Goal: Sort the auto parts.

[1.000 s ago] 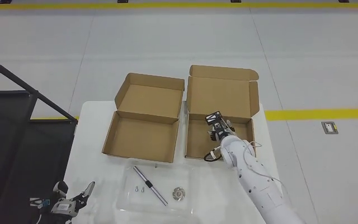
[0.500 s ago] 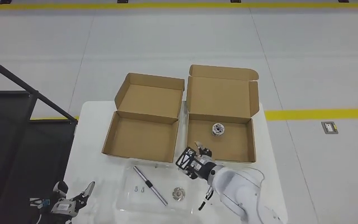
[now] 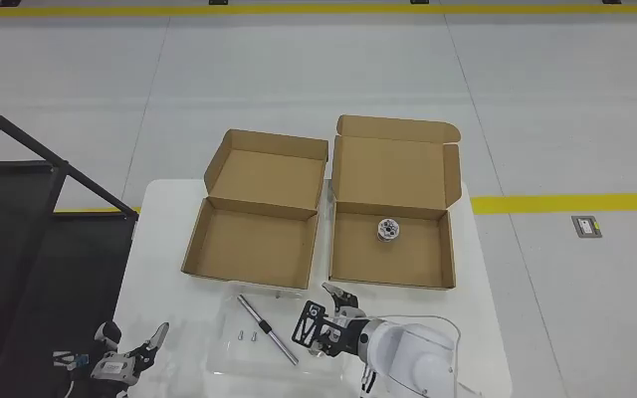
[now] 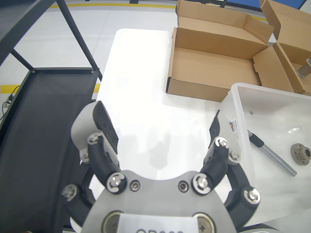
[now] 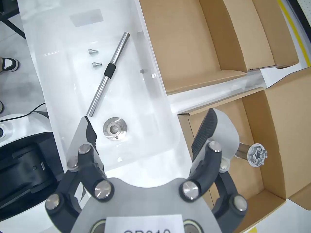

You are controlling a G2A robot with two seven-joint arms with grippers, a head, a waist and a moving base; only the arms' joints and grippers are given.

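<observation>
- My right claw hangs with its jaws spread wide over the right end of a clear plastic tray.
- A round flanged metal hub lies flat on the tray floor, just beside one of that claw's fingers.
- Farther along the tray I see a slim steel rod with a black collar lying slantwise, and two small silver screws near its middle.
- Behind the tray sit two open boxes side by side, lids up: the right-hand brown cardboard box holds a small toothed metal part toward the back of its floor.
- The left-hand brown cardboard box stands next to it.
- My left claw is also wide open, at the near left corner of the white bench, well apart from the parts.
</observation>
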